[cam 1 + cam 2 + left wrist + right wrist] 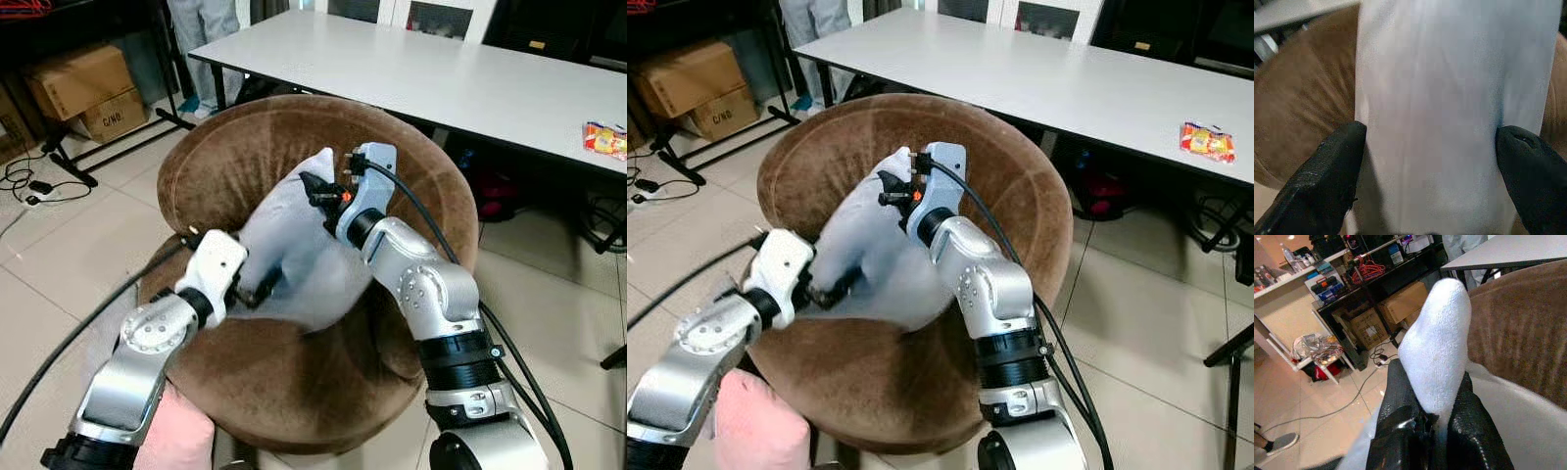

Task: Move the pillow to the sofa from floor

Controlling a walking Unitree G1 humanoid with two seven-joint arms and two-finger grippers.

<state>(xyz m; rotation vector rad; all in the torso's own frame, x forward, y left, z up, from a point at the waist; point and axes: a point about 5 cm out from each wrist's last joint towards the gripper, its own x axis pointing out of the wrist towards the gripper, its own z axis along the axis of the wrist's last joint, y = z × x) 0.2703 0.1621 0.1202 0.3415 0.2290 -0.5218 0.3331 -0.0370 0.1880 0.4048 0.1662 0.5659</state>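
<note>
The white pillow is off the floor and hangs over the seat of the round brown sofa, held by the right arm. The right gripper is clenched on a pinched corner at the pillow's 1 o'clock end; the left gripper straddles the body at its 8 o'clock side, both fingers wide open around the cloth. This looks like the placing step: the next move calls for lowering the pillow onto the cushion, then letting go with the right gripper and drawing the arms back. A cardboard box at 10 o'clock bears print that seems to read "C/ND". The lettering on the snack packet on the white table at 2 o'clock is too small to read.
</note>
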